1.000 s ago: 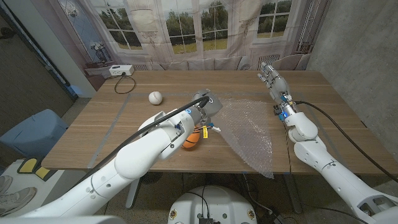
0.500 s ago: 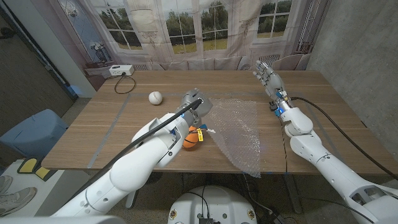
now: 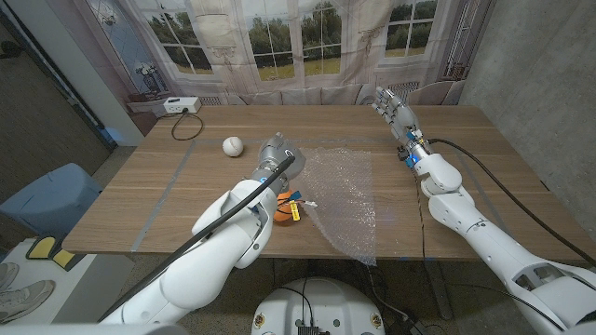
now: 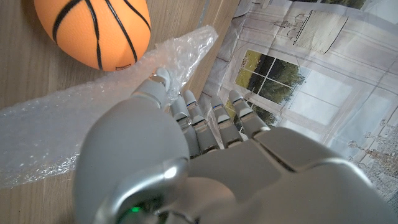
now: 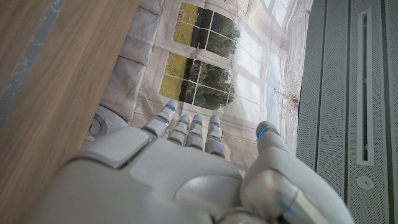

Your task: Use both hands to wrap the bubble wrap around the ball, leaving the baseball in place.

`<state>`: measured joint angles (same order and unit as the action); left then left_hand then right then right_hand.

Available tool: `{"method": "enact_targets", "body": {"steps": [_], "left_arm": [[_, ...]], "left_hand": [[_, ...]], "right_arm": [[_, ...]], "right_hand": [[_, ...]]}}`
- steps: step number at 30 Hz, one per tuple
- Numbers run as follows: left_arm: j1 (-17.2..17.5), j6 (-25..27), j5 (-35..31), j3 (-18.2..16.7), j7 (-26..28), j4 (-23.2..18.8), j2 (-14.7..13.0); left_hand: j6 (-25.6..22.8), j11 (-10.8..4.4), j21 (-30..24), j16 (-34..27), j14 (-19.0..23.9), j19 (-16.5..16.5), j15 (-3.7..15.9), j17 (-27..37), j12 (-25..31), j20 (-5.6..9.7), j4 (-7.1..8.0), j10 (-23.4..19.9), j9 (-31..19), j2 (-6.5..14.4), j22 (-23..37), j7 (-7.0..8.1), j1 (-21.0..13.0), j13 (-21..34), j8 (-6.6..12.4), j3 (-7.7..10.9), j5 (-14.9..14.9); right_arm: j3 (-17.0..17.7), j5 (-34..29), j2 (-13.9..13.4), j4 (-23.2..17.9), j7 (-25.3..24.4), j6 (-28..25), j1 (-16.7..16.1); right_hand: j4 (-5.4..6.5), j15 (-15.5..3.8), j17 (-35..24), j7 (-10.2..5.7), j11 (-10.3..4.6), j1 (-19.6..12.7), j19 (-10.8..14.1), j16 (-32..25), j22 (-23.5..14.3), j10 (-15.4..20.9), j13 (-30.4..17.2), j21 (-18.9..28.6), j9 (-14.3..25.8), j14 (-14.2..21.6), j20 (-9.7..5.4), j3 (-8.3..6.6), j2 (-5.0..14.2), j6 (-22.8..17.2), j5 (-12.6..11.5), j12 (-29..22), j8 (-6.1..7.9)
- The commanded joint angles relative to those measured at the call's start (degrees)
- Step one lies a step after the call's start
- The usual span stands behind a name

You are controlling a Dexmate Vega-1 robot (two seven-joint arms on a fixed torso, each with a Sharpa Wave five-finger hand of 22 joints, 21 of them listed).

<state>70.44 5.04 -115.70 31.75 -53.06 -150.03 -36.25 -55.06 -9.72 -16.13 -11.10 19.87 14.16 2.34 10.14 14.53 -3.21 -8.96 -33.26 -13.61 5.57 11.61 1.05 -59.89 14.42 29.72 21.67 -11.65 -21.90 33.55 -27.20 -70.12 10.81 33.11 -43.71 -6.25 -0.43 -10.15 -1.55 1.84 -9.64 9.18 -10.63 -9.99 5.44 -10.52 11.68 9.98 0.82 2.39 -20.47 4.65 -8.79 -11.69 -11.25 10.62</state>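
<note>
— Head view first: where does everything sit on the table (image 3: pixel 168 186)?

— The bubble wrap (image 3: pixel 349 200) lies spread across the middle of the frame, running down to the table's near edge. The little orange ball (image 3: pixel 283 210), striped like a basketball, sits just left of the sheet's lower left edge, partly behind the left arm. The white baseball (image 3: pixel 232 145) rests well apart, up and to the left, on bare wood.

— And the left hand?

— The left hand (image 3: pixel 276 154) is near the centre of the frame, at the sheet's left edge, just above the ball. From the left wrist view, that same hand (image 4: pixel 186 121) has its fingers bent and side by side, and its thumb tip touches a lifted, crumpled corner of the wrap (image 4: pixel 93 118). I can't tell whether it pinches the plastic or only touches it. The ball (image 4: pixel 93 31) is just beyond the fingertips, on the wood.

— The right one?

— The right hand (image 3: pixel 394 111) is in the upper right of the frame, above the far part of the table, well clear of the wrap. Its fingers are stretched out and apart, holding nothing. The right wrist view shows the same: the hand (image 5: pixel 199 149) with straight fingers and the thumb set off to one side.

— Anything else?

— A white power strip (image 3: pixel 182 105) with a cable at the far left corner of the table, and a curtain printed with windows behind.
</note>
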Motion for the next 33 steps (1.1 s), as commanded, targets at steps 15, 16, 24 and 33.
{"method": "enact_targets", "body": {"steps": [15, 16, 24, 33], "left_arm": [[2.71, -2.33, -6.01, -4.59, -20.32, -7.95, 9.62], [3.06, -1.85, -5.63, -5.11, -19.94, -8.55, 9.99], [5.39, -0.33, 4.19, -11.68, -17.66, -14.33, 13.02], [13.26, 2.58, 14.61, -21.7, 1.37, -19.06, 14.21]], "left_hand": [[14.74, 3.16, 1.42, 0.09, -3.65, -3.09, 2.9, 0.73, -2.82, -2.18, 7.29, 7.13, 0.67, -8.19, -0.06, 0.19, 21.11, -0.74, -5.63, -10.17, 0.02], [15.81, 3.12, 1.45, 0.06, -3.64, -3.08, 2.67, 0.73, -2.77, -2.38, 7.53, 7.23, 0.83, -8.42, -0.07, 0.36, 21.78, -0.78, -6.26, -10.52, -0.16], [25.27, 4.84, 1.92, 0.02, -3.68, -3.58, 0.97, 0.7, -2.46, -4.05, 8.9, 8.58, 1.81, -9.48, -0.05, 2.42, 25.54, -0.98, -11.92, -12.62, -1.43], [30.74, 5.57, 1.83, -0.7, -1.91, -3.01, 0.68, 0.78, -1.4, -4.69, 10.0, 7.41, 2.35, -7.4, 0.02, 3.02, 27.13, -1.1, -15.69, -12.67, -2.05]], "right_arm": [[-0.98, -0.91, 1.56, -1.26, -3.66, -3.16, 1.08], [-1.05, -1.08, 1.53, -1.37, -3.8, -3.25, 1.12], [-0.95, -0.89, 1.52, -2.61, -4.9, -4.53, 0.86], [-0.66, -0.62, 1.13, -3.29, -5.11, -4.71, 0.26]], "right_hand": [[0.53, 0.14, -0.38, -1.12, 0.12, 1.18, 0.55, -0.4, -0.34, 0.07, -0.24, 0.11, 0.25, 0.45, 0.44, 0.05, 0.5, 0.99, 0.0, 0.22, -0.31], [0.56, 0.17, -0.39, -1.13, 0.16, 1.23, 0.55, -0.4, -0.34, 0.06, -0.24, 0.11, 0.25, 0.44, 0.44, 0.07, 0.5, 1.03, 0.0, 0.23, -0.32], [0.83, 0.17, -0.45, -1.16, 0.17, 1.6, 0.66, -0.43, -0.34, -0.01, -0.24, 0.14, 0.25, 0.46, 0.52, 0.18, 0.57, 1.1, 0.05, 0.24, -0.29], [1.05, 0.18, -0.46, -1.15, 0.15, 1.94, 0.71, -0.44, -0.35, -0.02, -0.24, 0.15, 0.25, 0.48, 0.59, 0.29, 0.59, 1.11, 0.09, 0.24, -0.23]]}}
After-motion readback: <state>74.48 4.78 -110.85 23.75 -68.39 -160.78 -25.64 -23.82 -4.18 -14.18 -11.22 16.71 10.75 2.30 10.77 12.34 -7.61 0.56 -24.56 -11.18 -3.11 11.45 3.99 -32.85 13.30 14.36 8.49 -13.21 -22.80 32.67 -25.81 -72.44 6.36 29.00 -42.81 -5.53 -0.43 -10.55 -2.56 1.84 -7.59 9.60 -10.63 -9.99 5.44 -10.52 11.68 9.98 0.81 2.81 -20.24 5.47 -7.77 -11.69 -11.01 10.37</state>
